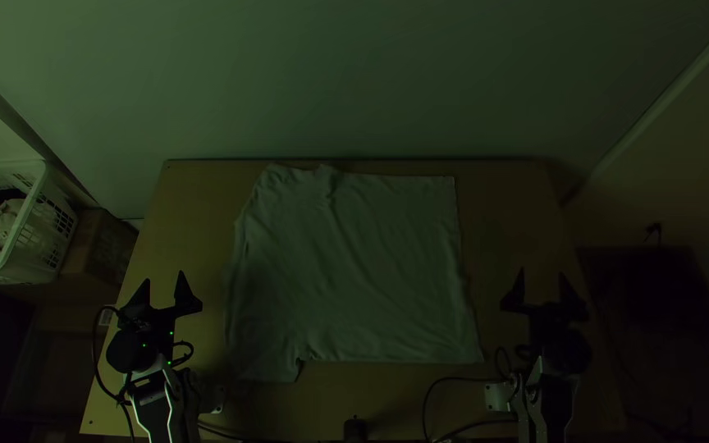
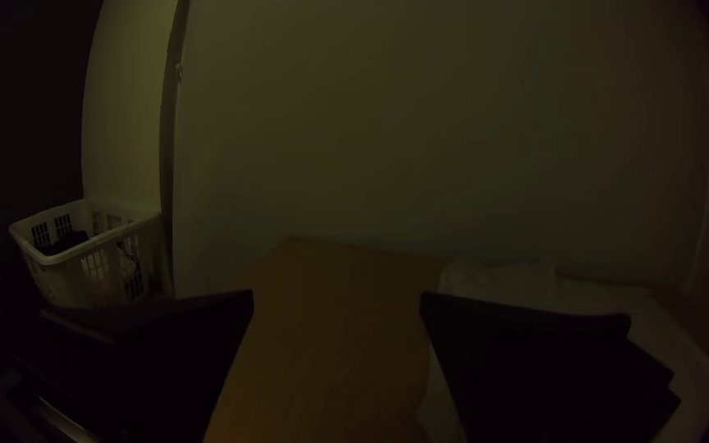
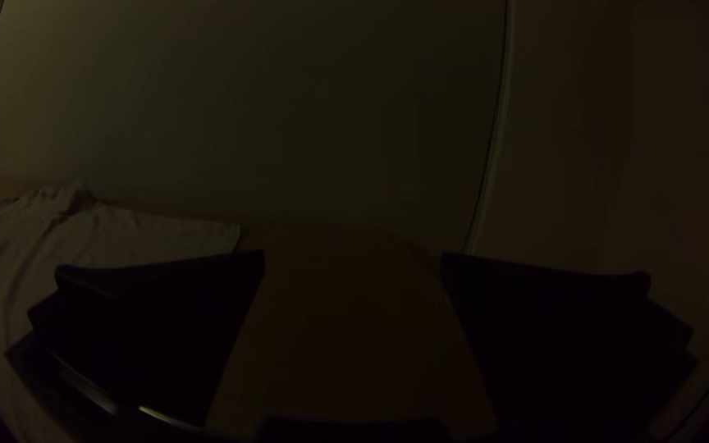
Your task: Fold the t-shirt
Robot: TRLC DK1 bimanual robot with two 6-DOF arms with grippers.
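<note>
T-shirt (image 1: pixel 354 262) lies spread across the middle of the desk (image 1: pixel 190 213), every fold (by my reckoning) left to make; my left gripper (image 1: pixel 164 277) and right gripper (image 1: pixel 542 272) flank it, fingers apart.

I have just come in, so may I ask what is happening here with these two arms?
Nobody is handling the pale cloth t-shirt at this moment. It lies spread out on the light wooden table, with some wrinkles, and the folding is still to be done. The left black two-fingered end effector and the right black two-fingered end effector are both open and hold nothing, one on each side of the shirt.
</note>
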